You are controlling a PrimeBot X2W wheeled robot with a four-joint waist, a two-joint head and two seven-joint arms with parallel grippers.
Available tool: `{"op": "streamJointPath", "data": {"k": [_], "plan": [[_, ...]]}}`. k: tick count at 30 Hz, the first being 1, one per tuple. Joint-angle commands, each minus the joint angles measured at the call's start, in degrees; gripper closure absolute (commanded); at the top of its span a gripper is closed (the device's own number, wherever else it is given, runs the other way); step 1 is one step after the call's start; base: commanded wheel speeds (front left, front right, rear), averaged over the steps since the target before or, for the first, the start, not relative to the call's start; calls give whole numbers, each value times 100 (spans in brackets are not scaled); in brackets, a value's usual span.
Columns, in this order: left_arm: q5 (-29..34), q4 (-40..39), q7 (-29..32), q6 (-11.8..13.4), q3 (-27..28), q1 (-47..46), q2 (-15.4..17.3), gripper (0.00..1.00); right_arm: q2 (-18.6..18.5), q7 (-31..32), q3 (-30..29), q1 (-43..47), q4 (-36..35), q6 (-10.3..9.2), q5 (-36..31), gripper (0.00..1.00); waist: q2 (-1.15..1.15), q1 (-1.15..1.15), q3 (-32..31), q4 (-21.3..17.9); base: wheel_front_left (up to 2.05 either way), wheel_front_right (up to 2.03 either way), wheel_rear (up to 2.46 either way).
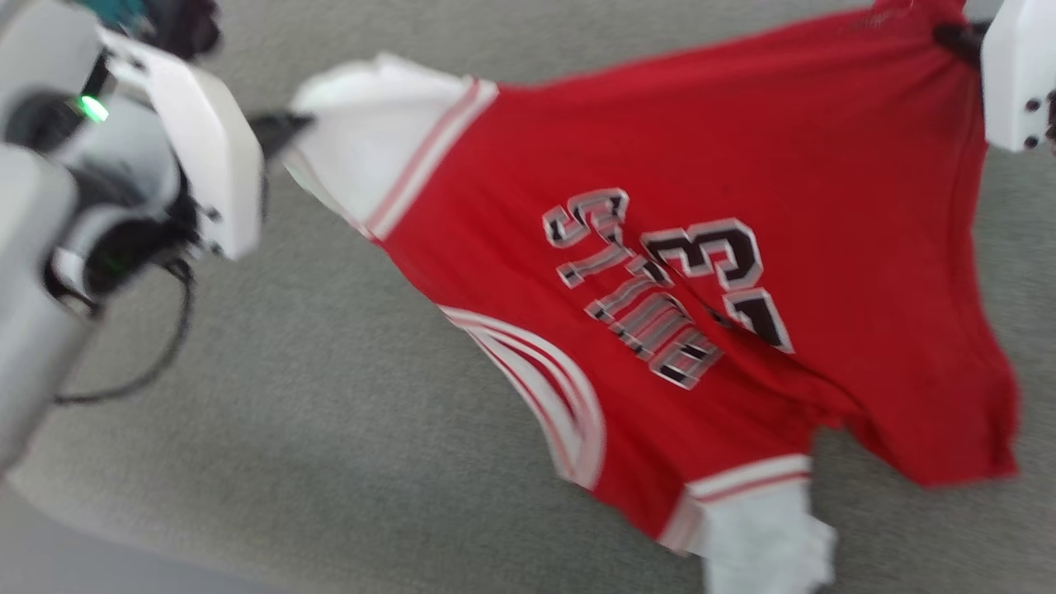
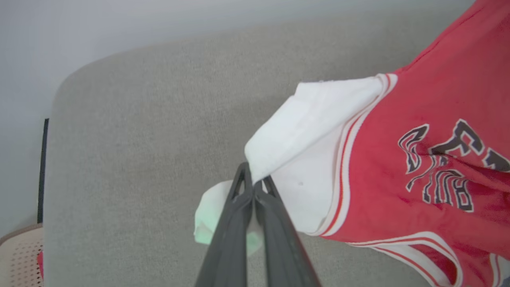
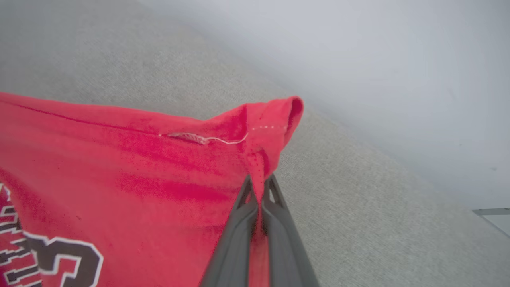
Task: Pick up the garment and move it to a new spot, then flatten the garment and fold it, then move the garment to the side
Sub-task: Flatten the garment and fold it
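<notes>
Both grippers closed on the garment (image 1: 742, 165), which is stretched between them above the grey fabric surface (image 1: 289, 429).

Head view:
- left gripper (image 1: 280, 128) at far left, tips in the white sleeve (image 1: 371, 124)
- right gripper (image 1: 949, 37) at far right, top edge of frame, on a red corner
- garment hangs front-up, the "BULLS 23" lettering (image 1: 660, 289) reads upside down, second white sleeve (image 1: 767, 536) trails at the near edge. Can't tell whether that end touches the surface, frame is motion-blurred
- green light (image 1: 92, 107) and a black cable (image 1: 165, 346) on the left arm

Left wrist view adds the grip detail: left gripper (image 2: 253, 185) has jaws pressed together on a fold of white sleeve (image 2: 303, 131), and fabric bunches out on both sides of the fingers (image 2: 231, 239). Red body of the garment (image 2: 378, 159) runs off to that view's right. It also catches the rounded corner of the surface (image 2: 67, 87) and a beige perforated basket (image 2: 20, 255) past it, with something red at its edge (image 2: 40, 265).

Right wrist view: right gripper (image 3: 261, 187) has jaws together, pinching a red corner of the garment (image 3: 119, 159) that folds over above the tips. A seam with loose white stitching (image 3: 207, 138) runs just beside the pinch point. Part of the "3" shows at lower left. Pale floor (image 3: 398, 59) lies beyond the surface edge.
</notes>
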Motion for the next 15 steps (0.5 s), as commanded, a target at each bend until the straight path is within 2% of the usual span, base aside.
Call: {"op": "streamJointPath", "data": {"k": [1,5,9,12,15], "plan": [[82,22,30,15,41,-125,80,100,-17,-50,-51,33,-66,-14,53,100,0,0,-236,-272,0,0,0],[285,170,211,-51,101,-708,256,100,-37,-188,-503,208,-492,-14,88,100,0,0,-546,-615,0,0,0],[474,230,407,-67,88,-1071,412,100,48,-11,-906,393,-935,-15,70,100,0,0,-744,-831,0,0,0],[669,296,398,-28,87,-1347,433,100,68,104,-1210,454,-1273,-15,-119,100,0,0,-785,-941,0,0,0],[838,460,277,-46,93,-1596,342,100,252,89,-1556,430,-1395,-15,-393,100,0,0,-757,-1047,0,0,0]]}}
